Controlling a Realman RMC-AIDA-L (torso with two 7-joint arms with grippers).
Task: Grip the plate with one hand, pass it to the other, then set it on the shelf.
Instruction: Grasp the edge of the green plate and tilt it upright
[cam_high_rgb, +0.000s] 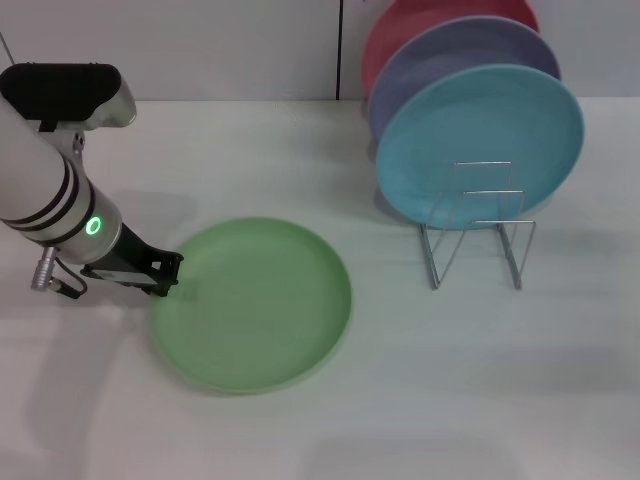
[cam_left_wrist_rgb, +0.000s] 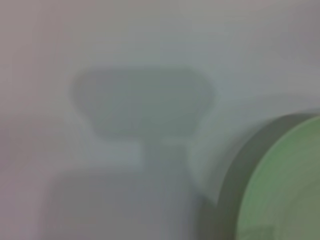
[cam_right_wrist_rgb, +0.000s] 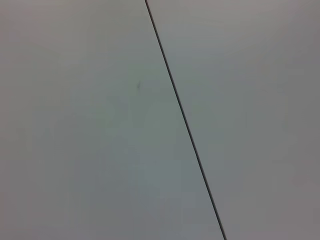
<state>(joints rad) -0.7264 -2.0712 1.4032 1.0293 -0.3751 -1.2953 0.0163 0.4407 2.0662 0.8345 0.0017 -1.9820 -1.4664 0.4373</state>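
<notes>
The light-green plate (cam_high_rgb: 255, 305) lies flat on the white table (cam_high_rgb: 480, 400), left of centre. My left gripper (cam_high_rgb: 165, 277) is low at the plate's left rim, nearly shut, with its black fingers (cam_high_rgb: 170, 263) right at the edge. In the left wrist view only a curved part of the plate (cam_left_wrist_rgb: 285, 185) shows, with the gripper's shadow on the table beside it. The silver wire shelf (cam_high_rgb: 478, 235) stands to the right of the plate, with its front slots bare. My right gripper is out of view; its wrist view shows only a plain panel with a dark seam.
A turquoise-blue plate (cam_high_rgb: 480, 140) stands upright in the rack, with a lavender plate (cam_high_rgb: 440, 60) and a red plate (cam_high_rgb: 400, 30) behind it. Bare table lies between the green plate and the rack, and along the front.
</notes>
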